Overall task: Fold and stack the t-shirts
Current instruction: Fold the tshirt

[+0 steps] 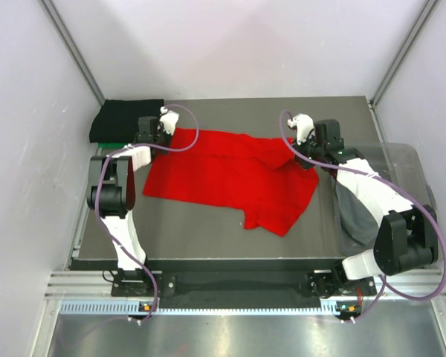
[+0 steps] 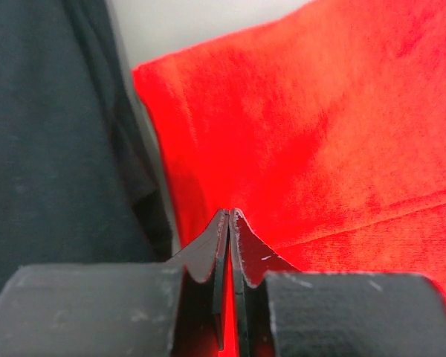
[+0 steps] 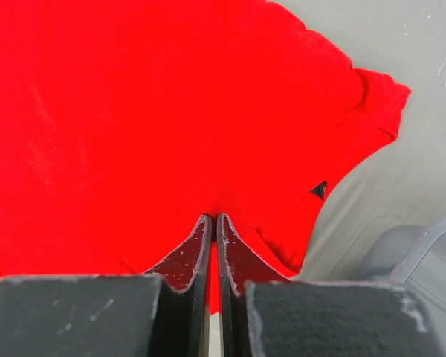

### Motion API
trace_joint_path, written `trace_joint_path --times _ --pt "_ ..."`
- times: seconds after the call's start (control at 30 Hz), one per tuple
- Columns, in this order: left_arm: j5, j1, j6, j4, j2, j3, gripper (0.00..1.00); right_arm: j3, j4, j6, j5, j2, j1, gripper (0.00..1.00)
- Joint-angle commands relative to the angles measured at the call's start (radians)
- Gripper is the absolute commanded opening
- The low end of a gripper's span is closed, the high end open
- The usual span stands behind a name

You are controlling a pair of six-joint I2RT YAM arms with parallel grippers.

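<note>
White walls (image 1: 230,44) box in a dark grey bench (image 1: 208,230). The red t-shirt (image 1: 230,178) lies spread at centre frame, and the black t-shirt (image 1: 123,119) sits at upper left. Only the overhead view shows the grey t-shirt (image 1: 349,212) in the clear bin (image 1: 405,156) at right. Both arms reach to the red t-shirt's upper edge. In the wrist views the left jaws and right jaws are each shut and empty over its cloth.
</note>
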Motion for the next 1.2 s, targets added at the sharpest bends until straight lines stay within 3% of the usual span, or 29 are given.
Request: trace_joint_path --times 0.0,0.23,1.17 --pt "0.012 0.000 -0.019 0.015 0.029 0.035 0.07 0.030 0.034 0.007 -0.014 0.000 0.014 0.00" --pt "0.006 0.000 -0.027 -0.025 0.065 0.092 0.04 0.027 0.040 0.009 -0.013 0.000 0.014 0.00" --pt "-0.114 0.000 0.035 -0.147 0.042 0.061 0.00 0.038 0.069 -0.003 0.044 0.034 0.013 0.00"
